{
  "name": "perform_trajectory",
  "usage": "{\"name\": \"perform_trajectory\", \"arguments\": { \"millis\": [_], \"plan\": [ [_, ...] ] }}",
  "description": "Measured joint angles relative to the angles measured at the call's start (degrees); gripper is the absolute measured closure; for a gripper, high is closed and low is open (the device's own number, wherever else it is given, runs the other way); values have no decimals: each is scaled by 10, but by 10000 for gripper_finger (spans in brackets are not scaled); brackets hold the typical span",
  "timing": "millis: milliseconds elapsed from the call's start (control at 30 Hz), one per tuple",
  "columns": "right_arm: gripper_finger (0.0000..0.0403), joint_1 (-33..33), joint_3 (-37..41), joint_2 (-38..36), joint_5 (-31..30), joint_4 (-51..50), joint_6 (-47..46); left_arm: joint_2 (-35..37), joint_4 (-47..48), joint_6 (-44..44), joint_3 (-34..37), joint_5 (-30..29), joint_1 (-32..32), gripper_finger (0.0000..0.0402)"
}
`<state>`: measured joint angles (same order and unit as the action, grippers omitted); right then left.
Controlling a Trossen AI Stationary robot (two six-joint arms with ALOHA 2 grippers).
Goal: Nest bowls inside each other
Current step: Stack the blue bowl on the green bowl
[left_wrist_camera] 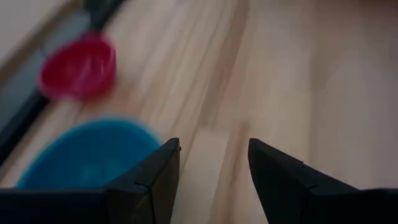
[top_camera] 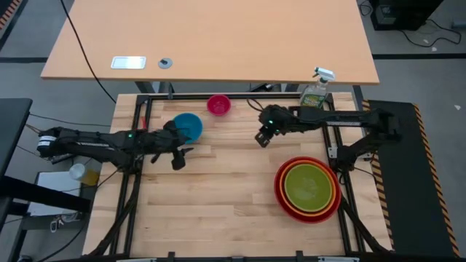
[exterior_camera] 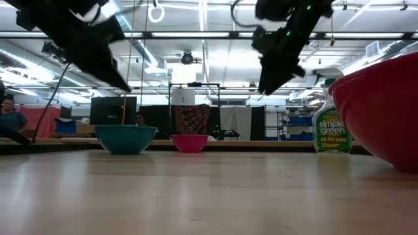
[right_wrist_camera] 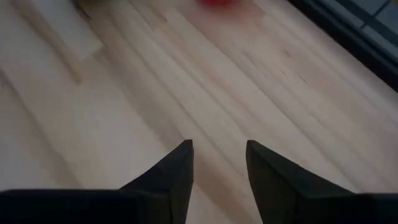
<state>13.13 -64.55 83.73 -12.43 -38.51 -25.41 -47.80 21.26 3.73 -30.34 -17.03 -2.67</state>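
The blue bowl point(top_camera: 188, 126) and the smaller pink bowl point(top_camera: 218, 105) each stand on their bases on the far part of the wooden table. At the near right, the lime green bowl point(top_camera: 309, 184) sits inside the orange one point(top_camera: 329, 206), and that inside the red one point(top_camera: 279, 191). My left gripper point(top_camera: 178, 158) hangs open above the table, just on the near side of the blue bowl point(left_wrist_camera: 87, 158); the pink bowl point(left_wrist_camera: 78, 65) lies beyond. My right gripper point(top_camera: 261, 139) hangs open above bare wood at the table's middle, right of the pink bowl. Nothing is between either pair of fingers point(right_wrist_camera: 180, 168).
A green spray bottle point(top_camera: 315, 91) stands at the table's far right edge, behind my right arm. A black frame point(top_camera: 138, 109) runs along the table's sides. Bare wood lies open across the middle and near left of the table point(top_camera: 211, 211).
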Motion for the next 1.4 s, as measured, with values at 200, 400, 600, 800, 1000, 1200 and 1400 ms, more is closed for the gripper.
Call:
{"name": "perform_trajectory", "arguments": {
  "millis": [200,400,600,800,1000,1200,1400],
  "plan": [
    [248,25,0,41,4,26,53,-98,50,-15,-13,-35,-45,209],
    [248,28,1,47,29,34,66,-185,33,-95,-13,-83,-66,209],
    [248,16,1,47,32,39,66,-239,17,-133,-13,-90,-67,220],
    [248,-10,1,46,33,59,66,-284,-7,-123,-13,-97,-68,338],
    [248,-35,1,46,33,60,63,-291,-34,-141,-13,-99,-49,387],
    [248,-42,1,46,35,98,34,-287,-79,-243,-27,-78,30,389],
    [248,-64,1,68,73,153,89,-287,-123,-322,-43,-17,99,390]
  ]
}}
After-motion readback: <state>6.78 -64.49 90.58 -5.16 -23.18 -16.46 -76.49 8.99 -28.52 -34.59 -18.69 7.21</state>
